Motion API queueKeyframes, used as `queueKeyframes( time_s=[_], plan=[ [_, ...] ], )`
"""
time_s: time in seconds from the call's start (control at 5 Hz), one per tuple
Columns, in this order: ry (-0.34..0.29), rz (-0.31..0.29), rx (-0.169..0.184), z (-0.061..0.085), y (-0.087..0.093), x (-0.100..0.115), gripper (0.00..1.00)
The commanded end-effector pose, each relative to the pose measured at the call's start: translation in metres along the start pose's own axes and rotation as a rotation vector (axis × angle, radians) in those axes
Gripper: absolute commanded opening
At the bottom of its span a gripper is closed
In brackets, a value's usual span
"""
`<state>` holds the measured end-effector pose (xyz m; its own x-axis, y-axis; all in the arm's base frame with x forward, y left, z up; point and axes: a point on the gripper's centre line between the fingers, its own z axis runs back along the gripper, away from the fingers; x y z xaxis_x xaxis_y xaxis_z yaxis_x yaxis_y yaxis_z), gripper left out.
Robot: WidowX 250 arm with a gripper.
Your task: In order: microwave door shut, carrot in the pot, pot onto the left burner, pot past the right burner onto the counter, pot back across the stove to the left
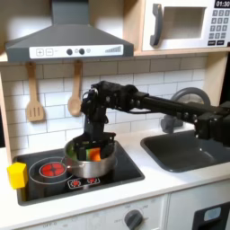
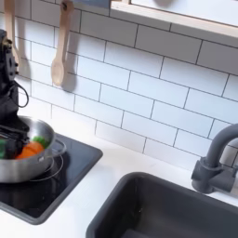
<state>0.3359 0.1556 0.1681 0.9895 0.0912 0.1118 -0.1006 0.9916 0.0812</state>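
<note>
The pot [image 1: 90, 160] sat on the stove [image 1: 126, 171], over the burner on the first exterior view's right, while the other burner [image 1: 51, 168] lay bare beside it. The carrot [image 2: 31, 149] lay inside the pot; in the second exterior view its long axis ran roughly level, the green top [image 2: 11, 143] pointing toward the second exterior view's left. The claw [image 1: 90, 144] hung down at the pot's mouth, its arm reaching in from the first exterior view's right; whether its fingers were apart or together I could not tell. The microwave door [image 1: 180, 25] stood closed, flush with its frame. A yellow block [image 1: 16, 174] rested on the tabletop [image 1: 171, 184] just beside the stove's edge at the first exterior view's left. The sink [image 2: 177, 209] lay well apart from the pot.
</note>
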Motion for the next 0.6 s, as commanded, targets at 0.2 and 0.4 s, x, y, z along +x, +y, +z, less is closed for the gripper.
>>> queueKeyframes(
  time_s=[0.2,0.4],
  plan=[
    [0.031,0.02,-0.011,-0.0003,0.0262,-0.0118,1.0],
    [0.024,0.032,0.001,0.0033,0.029,-0.0143,1.0]
  ],
)
